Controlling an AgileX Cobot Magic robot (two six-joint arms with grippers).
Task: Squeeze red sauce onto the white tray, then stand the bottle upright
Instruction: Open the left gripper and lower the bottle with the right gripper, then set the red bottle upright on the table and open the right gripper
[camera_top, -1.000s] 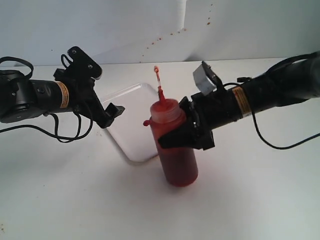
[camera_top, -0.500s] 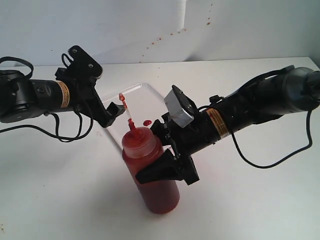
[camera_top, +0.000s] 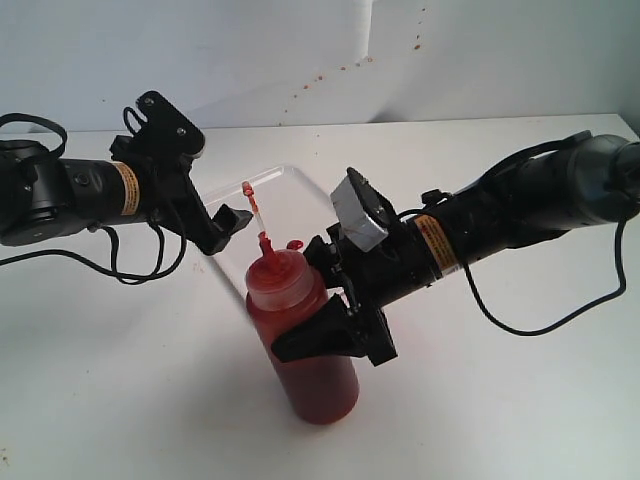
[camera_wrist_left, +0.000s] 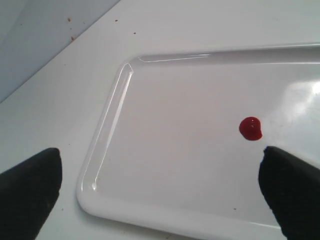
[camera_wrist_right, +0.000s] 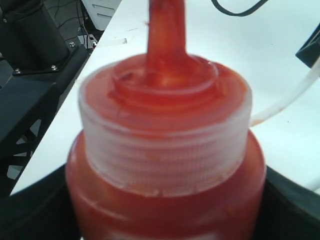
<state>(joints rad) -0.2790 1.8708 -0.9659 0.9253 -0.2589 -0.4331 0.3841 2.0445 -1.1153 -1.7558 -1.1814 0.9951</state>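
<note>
Right tool: clamped on the bottle, which is tilted with its nozzle toward 11 o'clock.
Left tool: held wide above the white tray.
Red sauce: one blob seen on the white tray.

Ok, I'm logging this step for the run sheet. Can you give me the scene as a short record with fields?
bottle: tilted, nozzle leaning toward the white tray, small cap hanging off on its strap
right tool: shut on the bottle, around its upper body
left tool: open, empty, held over the white tray
red sauce: one small blob on the white tray
task stage: sauce is down; bottle not yet upright
</note>
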